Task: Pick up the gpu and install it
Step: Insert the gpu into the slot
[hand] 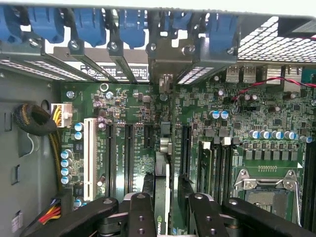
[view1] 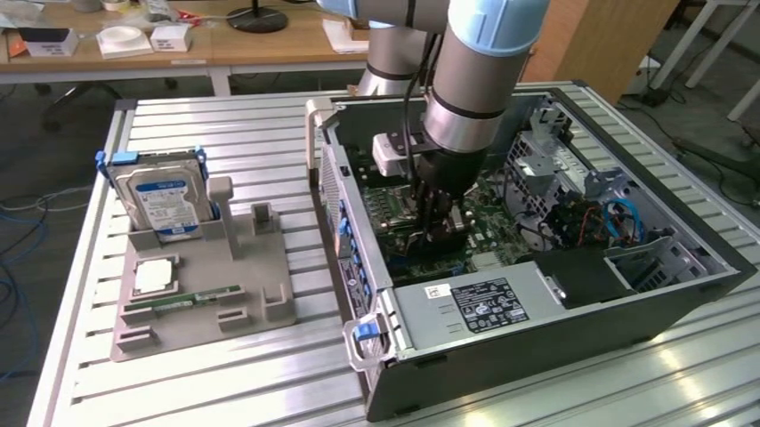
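A: Exterior view first. Arm reaches down into the open computer case (view1: 665,267), gripper (view1: 437,233) low over the motherboard (view1: 499,233). Fingers too dark against the board, can't tell their spread from here. On the exterior view's left, the grey holder tray (view1: 190,307) carries the hard drive (view1: 163,197), a memory stick (view1: 184,299) and a CPU (view1: 156,277); no card on it.

B: Wrist view?

A: That one settles it. The gpu (hand: 161,197) stands edge-on between the black fingers (hand: 141,217), running along an expansion slot (hand: 163,153) toward the rear brackets (hand: 118,54). Fingers flank the card on both sides, but thin gaps seem to show, so I'd call the grasp tightening rather than clenched, not sure.

B: Progress?

A: Pick-up done, card at the slot, looks seated or nearly. Full seating isn't visible. Empty CPU socket (hand: 269,190) and the white slot (hand: 90,158) appear here, hidden outside by the arm.
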Action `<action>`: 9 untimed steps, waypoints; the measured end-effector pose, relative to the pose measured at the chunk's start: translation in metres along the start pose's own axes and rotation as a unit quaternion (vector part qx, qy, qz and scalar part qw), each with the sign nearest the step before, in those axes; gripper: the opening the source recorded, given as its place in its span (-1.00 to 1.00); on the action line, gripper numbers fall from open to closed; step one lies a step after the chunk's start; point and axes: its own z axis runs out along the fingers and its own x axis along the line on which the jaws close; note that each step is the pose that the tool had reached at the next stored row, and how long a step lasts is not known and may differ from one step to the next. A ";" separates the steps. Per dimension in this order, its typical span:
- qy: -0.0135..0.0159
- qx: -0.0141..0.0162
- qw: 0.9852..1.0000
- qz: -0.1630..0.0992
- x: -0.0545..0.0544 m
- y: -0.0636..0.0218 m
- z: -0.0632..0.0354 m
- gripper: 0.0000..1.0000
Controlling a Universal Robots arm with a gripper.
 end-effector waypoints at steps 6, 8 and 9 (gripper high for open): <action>0.000 0.000 1.000 0.000 0.000 0.0000 -0.0093 -0.36; 0.000 0.000 1.000 0.000 0.000 0.0000 -0.0125 -0.36; 0.000 0.000 1.000 0.000 0.000 0.0001 -0.0139 -0.36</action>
